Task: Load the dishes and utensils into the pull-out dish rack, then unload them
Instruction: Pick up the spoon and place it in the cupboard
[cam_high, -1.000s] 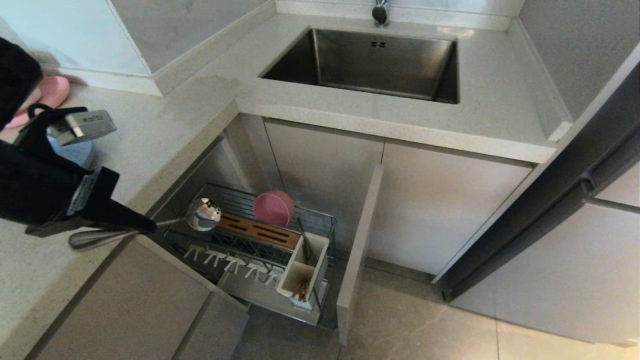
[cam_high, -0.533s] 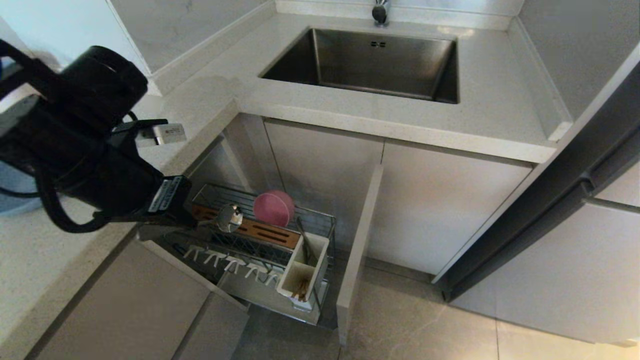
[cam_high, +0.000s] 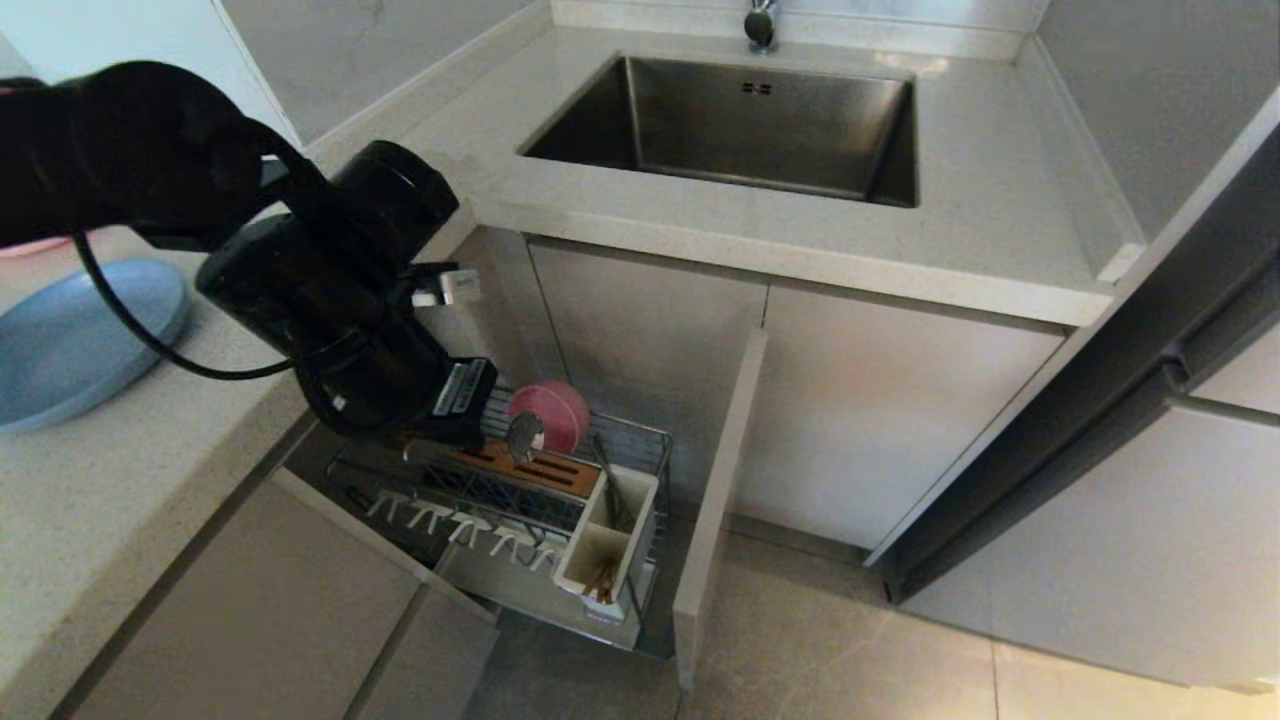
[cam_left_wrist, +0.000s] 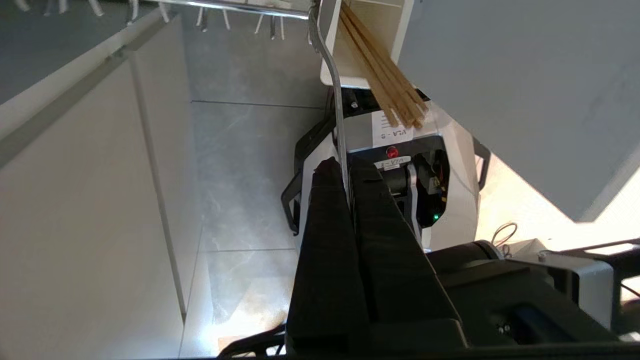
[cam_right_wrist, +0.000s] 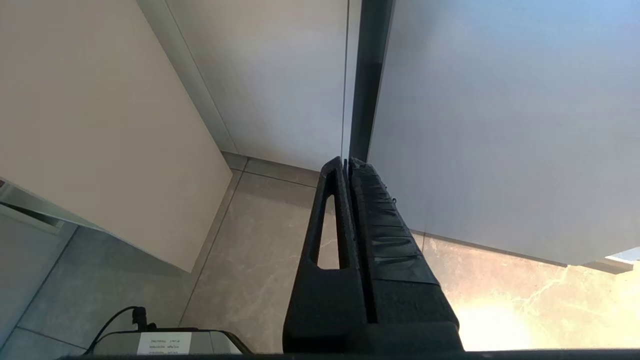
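One pink bowl (cam_high: 550, 414) sits in the rack (cam_high: 640, 445); one blue plate (cam_high: 70, 335) on the table (cam_high: 120, 500); left hand (cam_left_wrist: 346, 175) clenched on one spoon (cam_left_wrist: 330, 70); right hand (cam_right_wrist: 347, 167) clenched, empty; labels unreadable.

Spoon (cam_high: 523, 436) over rack (cam_high: 640, 440) w/ pink bowl (cam_high: 552, 412); blue plate (cam_high: 70, 340) on counter.

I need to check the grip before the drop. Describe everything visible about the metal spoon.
The spoon is slim, shiny silver metal, with a rounded bowl and a long thin handle that curves slightly. The left gripper is shut on the handle, its two black fingers pinching it from both sides. In the head view the spoon's bowl hangs over the wire rack, just in front of the pink bowl and above the wooden strip. In the wrist view the handle runs past the white utensil box holding the chopsticks.
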